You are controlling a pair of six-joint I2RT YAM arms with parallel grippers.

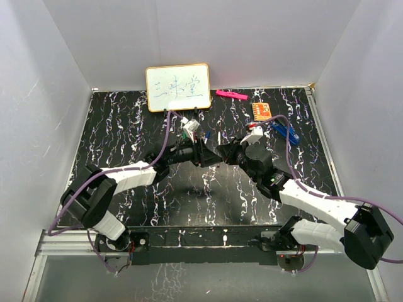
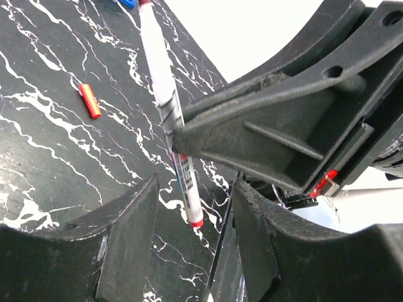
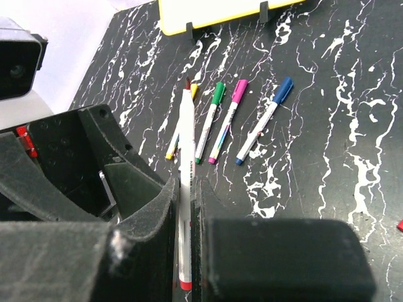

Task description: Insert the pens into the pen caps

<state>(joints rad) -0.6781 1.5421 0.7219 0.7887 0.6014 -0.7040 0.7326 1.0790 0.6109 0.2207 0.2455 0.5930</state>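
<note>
My right gripper (image 3: pixel 189 182) is shut on a white pen (image 3: pixel 186 126) with a red end and a bare dark red tip, held above the table. In the left wrist view that pen (image 2: pixel 157 69) hangs between the right gripper's fingers (image 2: pixel 252 132). My left gripper (image 2: pixel 196 204) stands open around its red lower end without touching it. A red pen cap (image 2: pixel 89 100) lies loose on the marbled table. Several capped pens lie side by side: yellow (image 3: pixel 171 151), green (image 3: pixel 210 119), pink (image 3: pixel 228 116) and blue (image 3: pixel 264 119). Both grippers (image 1: pixel 214 152) meet at mid-table.
A small whiteboard (image 1: pixel 178 87) with a yellow frame stands at the back. A pink marker (image 1: pixel 231 95) and an orange card (image 1: pixel 262 111) lie right of it. Some small blue items (image 1: pixel 284 132) sit beyond the right arm. White walls enclose the black marbled table (image 1: pixel 113 126).
</note>
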